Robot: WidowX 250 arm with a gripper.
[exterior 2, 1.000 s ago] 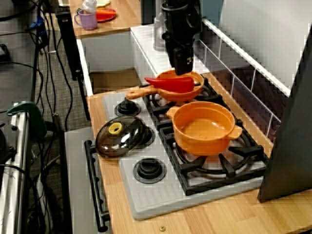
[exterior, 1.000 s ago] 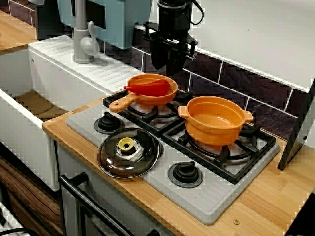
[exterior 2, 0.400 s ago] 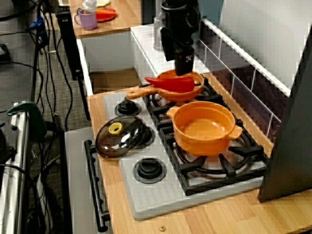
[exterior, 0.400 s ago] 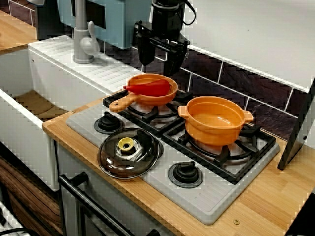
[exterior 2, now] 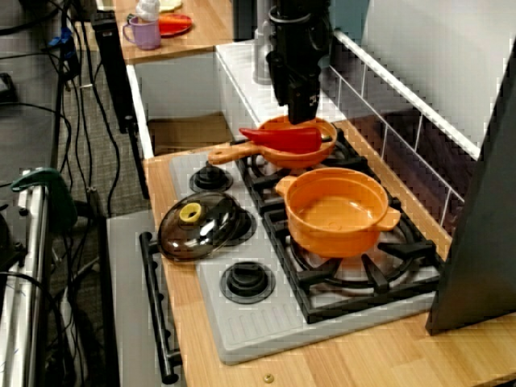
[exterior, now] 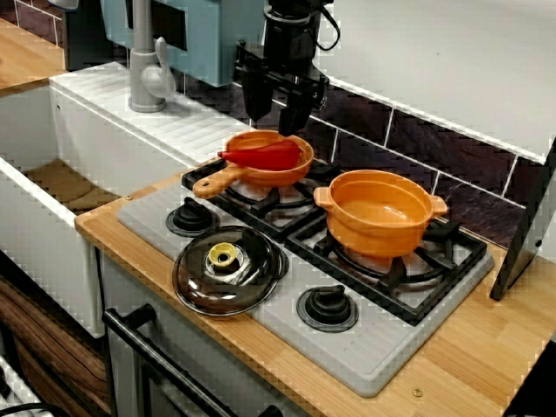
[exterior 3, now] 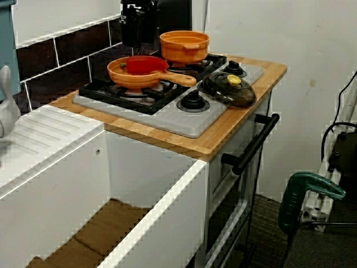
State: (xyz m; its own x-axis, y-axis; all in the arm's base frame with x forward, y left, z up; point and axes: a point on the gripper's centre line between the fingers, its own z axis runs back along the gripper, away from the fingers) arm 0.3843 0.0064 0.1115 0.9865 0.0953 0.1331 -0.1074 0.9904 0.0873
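**Desk:** Entry one, the pincer?

**Operator:** Pincer [exterior: 276, 117]: black, pointing down, hanging over the back of the stove. In my front view of the stove its two fingers are spread, with wall tile showing between them. Nothing is held. From the stove's end [exterior 2: 301, 113] the fingers overlap, so I read no gap there.

**Desk:** Entry two, what is nearest?

**Operator:** Frying pan [exterior: 276, 176]: orange, directly below the pincer and clear of it, standing on the back burner at the sink end. Its handle runs away from the pincer toward the front of the table. Red piece [exterior: 265, 155]: long and glossy, lying across the inside of the frying pan just under the fingertips, not touched. I cannot tell what it is.

**Desk:** Entry three, the surroundings?

**Operator:** Pot [exterior: 382, 230]: orange, two-handled and open. It sits lower than the pincer on the neighbouring burner, on the side away from the sink, just beside the frying pan. Glass lid [exterior: 228, 278]: dark with a yellow knob on top, below and well forward of the pincer, lying on the grey stove top [exterior: 382, 343] between two black dials. Tap [exterior: 148, 74]: grey, level with the pincer on the sink side, well apart. Table [exterior: 486, 347]: pale wood, carrying the stove.
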